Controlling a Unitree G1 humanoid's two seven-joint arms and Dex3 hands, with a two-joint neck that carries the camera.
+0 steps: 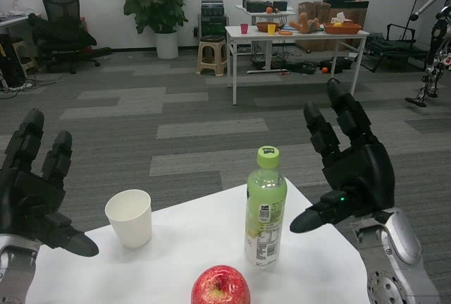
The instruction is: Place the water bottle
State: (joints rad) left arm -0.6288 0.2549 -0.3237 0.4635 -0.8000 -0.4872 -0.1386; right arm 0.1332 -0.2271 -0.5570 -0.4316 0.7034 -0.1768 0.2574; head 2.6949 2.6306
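The water bottle stands upright on the white surface, behind a red apple and right of a white paper cup. The right hand is raised just beside it, fingers spread wide, holding nothing. The left hand is likewise spread at the surface's left edge.
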